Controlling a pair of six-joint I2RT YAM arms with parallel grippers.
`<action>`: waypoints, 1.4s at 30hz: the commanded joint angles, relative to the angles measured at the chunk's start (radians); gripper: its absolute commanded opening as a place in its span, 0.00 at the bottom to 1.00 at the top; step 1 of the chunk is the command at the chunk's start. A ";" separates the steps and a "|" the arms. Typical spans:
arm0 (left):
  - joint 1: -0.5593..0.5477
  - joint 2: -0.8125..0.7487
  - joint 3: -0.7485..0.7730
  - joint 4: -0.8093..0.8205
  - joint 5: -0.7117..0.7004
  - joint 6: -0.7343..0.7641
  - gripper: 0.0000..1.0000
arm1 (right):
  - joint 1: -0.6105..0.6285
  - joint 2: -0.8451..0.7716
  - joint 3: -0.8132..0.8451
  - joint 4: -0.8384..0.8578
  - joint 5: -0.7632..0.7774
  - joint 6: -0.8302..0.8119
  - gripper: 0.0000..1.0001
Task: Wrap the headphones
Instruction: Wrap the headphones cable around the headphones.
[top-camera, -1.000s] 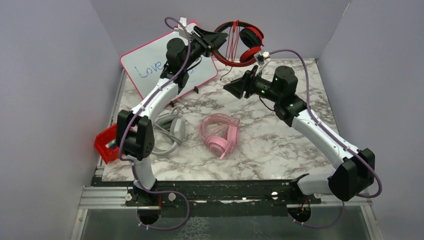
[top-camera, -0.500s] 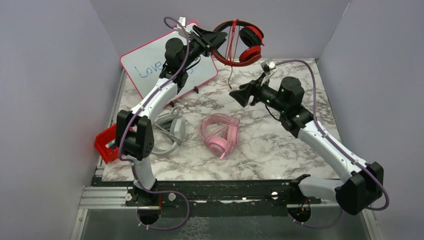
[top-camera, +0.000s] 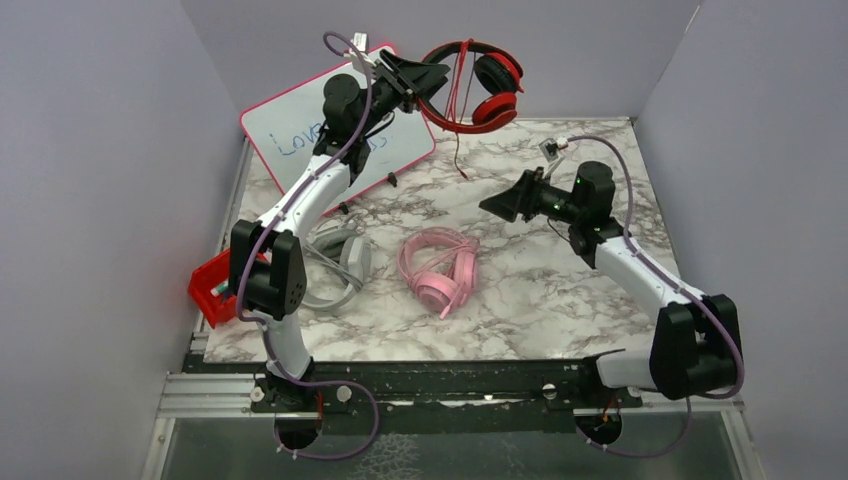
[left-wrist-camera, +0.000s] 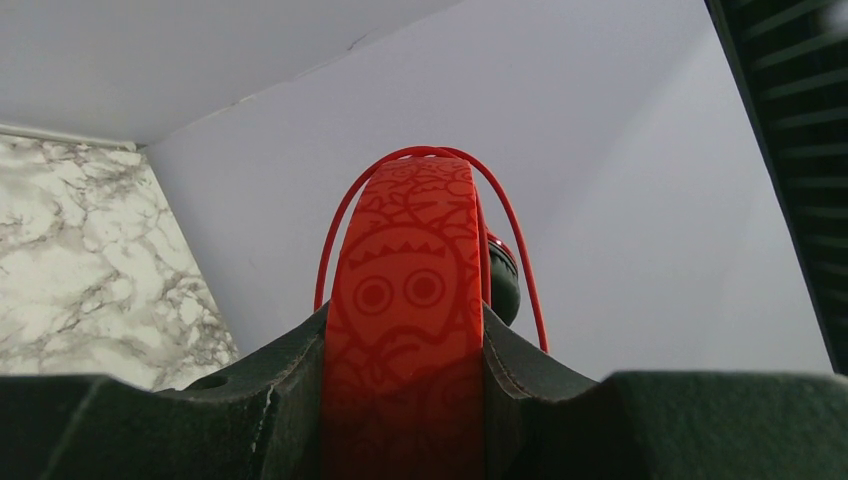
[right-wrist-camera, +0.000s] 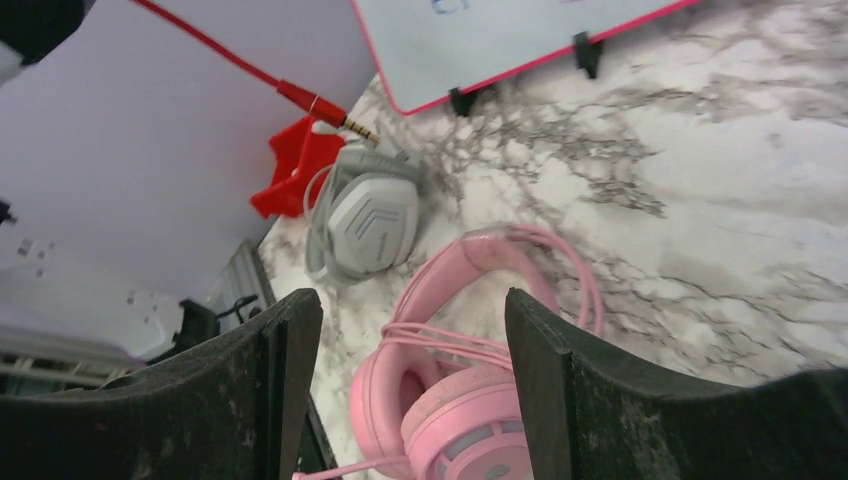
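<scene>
The red-and-black headphones (top-camera: 478, 88) hang in the air at the back, in front of the wall. My left gripper (top-camera: 428, 76) is shut on their red patterned headband (left-wrist-camera: 403, 290), with red cable looped over the band. The cable's free end (top-camera: 459, 150) dangles loose, and its plug (right-wrist-camera: 330, 108) shows in the right wrist view. My right gripper (top-camera: 502, 203) hovers open and empty to the right of that cable, above the table. Below it lie the pink headphones (top-camera: 440, 268) (right-wrist-camera: 480, 380). The grey headphones (top-camera: 340, 262) (right-wrist-camera: 365, 215) rest by the left arm.
A pink-framed whiteboard (top-camera: 300, 130) leans at the back left, under the left arm. A red bin (top-camera: 212, 285) sits at the table's left edge. Grey walls close in the left, back and right sides of the marble table (top-camera: 560, 290).
My right gripper has opened wider and pulled back to the right, away from the red cable, which now hangs free. The left gripper has kept its hold on the headband, shifting slightly.
</scene>
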 joint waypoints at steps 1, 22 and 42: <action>-0.002 -0.041 -0.001 0.093 0.032 -0.059 0.00 | 0.013 0.056 -0.084 0.497 -0.246 0.108 0.72; -0.002 -0.039 -0.050 0.177 0.083 -0.159 0.00 | 0.192 0.386 -0.078 1.236 -0.007 -0.050 0.65; -0.005 -0.046 -0.091 0.249 0.123 -0.240 0.00 | 0.210 0.501 0.004 1.271 0.088 -0.088 0.15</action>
